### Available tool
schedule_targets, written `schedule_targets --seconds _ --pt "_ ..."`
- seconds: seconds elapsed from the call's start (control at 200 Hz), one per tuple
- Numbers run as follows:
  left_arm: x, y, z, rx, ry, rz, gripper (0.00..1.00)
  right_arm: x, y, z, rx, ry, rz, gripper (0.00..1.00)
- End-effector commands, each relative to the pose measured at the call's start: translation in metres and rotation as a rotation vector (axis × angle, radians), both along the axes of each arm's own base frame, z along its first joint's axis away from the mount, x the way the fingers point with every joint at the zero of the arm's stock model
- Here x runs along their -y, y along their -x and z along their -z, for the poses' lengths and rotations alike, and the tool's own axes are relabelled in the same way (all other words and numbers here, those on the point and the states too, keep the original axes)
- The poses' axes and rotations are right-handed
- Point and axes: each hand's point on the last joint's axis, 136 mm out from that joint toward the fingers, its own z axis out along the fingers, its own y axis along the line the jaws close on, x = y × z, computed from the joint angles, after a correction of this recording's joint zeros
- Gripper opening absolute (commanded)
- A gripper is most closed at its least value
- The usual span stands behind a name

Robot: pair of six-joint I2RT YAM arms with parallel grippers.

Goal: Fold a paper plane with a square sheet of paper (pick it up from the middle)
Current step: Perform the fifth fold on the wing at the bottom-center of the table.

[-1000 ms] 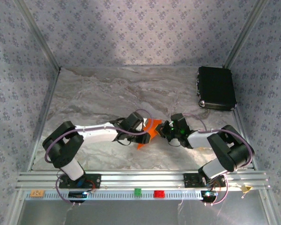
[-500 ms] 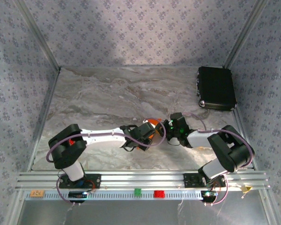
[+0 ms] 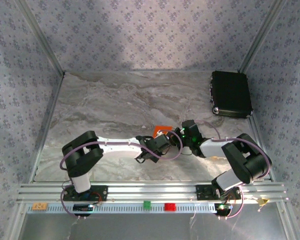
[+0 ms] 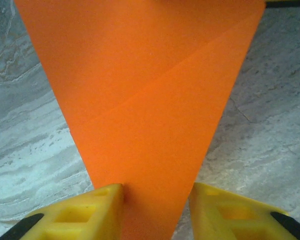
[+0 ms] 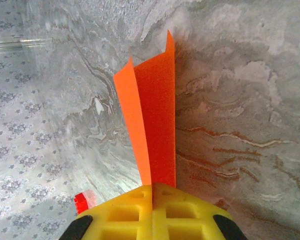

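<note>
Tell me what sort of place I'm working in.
Probably a robot test cell, not a home: a marble-look tabletop boxed in by patterned screens, with an aluminium rail along the near edge.

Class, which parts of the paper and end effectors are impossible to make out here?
- Top view: the left arm and right arm cover most of the paper.
- Left wrist view: the paper's narrow end runs off the bottom edge inside the left end effector; contact unclear.
- Right wrist view: the right end effector hides the pinched edge.
</note>
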Motion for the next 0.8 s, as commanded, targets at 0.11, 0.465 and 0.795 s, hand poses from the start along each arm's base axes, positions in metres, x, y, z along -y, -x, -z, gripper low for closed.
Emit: schedule_targets --seconds 0.11,0.465,0.795 --pt "-0.002 -0.005 -0.004 0.045 -0.040 0.006 0.31 -0.001 -0.005 -0.007 0.007 -0.013 0.013 0.04" --pt "-0.003 -0.005 -0.003 0.051 -0.049 0.006 0.21 0.001 -0.005 -0.006 0.004 -0.015 0.015 0.04" --pt "-0.003 -0.004 -0.001 0.047 -0.030 -0.015 0.08 0.012 -0.001 -0.009 0.016 0.028 0.016 0.20"
